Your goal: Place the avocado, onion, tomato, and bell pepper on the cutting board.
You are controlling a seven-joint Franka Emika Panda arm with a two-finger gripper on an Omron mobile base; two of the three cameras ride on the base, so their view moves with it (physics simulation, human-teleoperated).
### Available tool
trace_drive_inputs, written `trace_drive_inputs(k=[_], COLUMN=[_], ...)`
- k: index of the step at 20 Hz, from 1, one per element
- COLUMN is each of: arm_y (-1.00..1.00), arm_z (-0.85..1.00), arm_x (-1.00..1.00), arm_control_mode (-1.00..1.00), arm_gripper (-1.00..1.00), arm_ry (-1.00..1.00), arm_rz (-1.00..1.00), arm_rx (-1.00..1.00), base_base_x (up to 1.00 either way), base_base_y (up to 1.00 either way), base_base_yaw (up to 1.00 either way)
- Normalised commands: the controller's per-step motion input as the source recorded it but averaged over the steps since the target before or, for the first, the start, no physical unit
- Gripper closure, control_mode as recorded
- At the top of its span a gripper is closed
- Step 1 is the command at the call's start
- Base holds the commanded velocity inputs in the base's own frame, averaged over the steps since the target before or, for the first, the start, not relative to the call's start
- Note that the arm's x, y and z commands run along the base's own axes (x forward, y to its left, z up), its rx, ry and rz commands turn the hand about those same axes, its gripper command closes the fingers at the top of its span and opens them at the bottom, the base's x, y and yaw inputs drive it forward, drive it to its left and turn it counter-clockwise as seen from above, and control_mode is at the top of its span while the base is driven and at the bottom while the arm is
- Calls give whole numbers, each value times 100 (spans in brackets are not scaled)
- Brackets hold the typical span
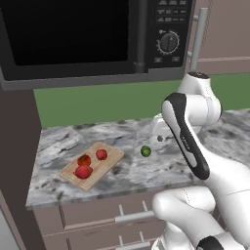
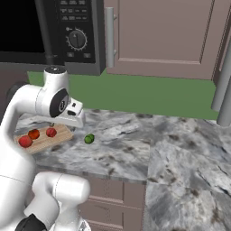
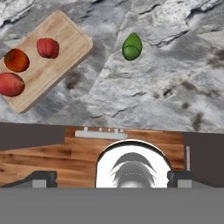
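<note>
3 veg already on board (image 3: pixel 65 43). Avocado (image 3: pixel 132 46) left, on counter (image 3: pixel 166 78) just beside board. My gripper (image 3: pixel 112 178) empty, jaws wide apart, high up. Next: drop down over avocado, grab.

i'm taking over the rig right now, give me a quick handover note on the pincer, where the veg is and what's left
Pincer: open, empty, high above the counter.
Cutting board: holds three reddish vegetables, one orange-red and two red. Which is the onion, tomato or bell pepper I cannot tell.
Avocado: lies on the bare counter, right of the board, not touching it.
Done: three of four items on the board.
Left: pick up the avocado and set it on a free part of the board.
</note>
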Motion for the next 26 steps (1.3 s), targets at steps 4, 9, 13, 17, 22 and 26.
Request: trace_drive_inputs(k=[4, 9, 13, 17, 22, 26], arm_y=[0, 0, 0, 0, 0, 0], arm_z=[0, -9, -16, -21, -20, -24], arm_x=[31, 38, 37, 30, 25, 18], arm_control_mode=[-100, -100, -100, -100, -100, -100], arm_gripper=[-100, -100, -100, -100, -100, -100], arm_ry=[0, 0, 0, 0, 0, 0], arm_rz=[0, 0, 0, 0, 0, 0], arm_rx=[0, -1, -3, -5, -3, 0], base_base_x=[0, 0, 0, 0, 0, 0], base_base_y=[0, 0, 0, 0, 0, 0], base_base_yaw=[0, 0, 0, 0, 0, 0])
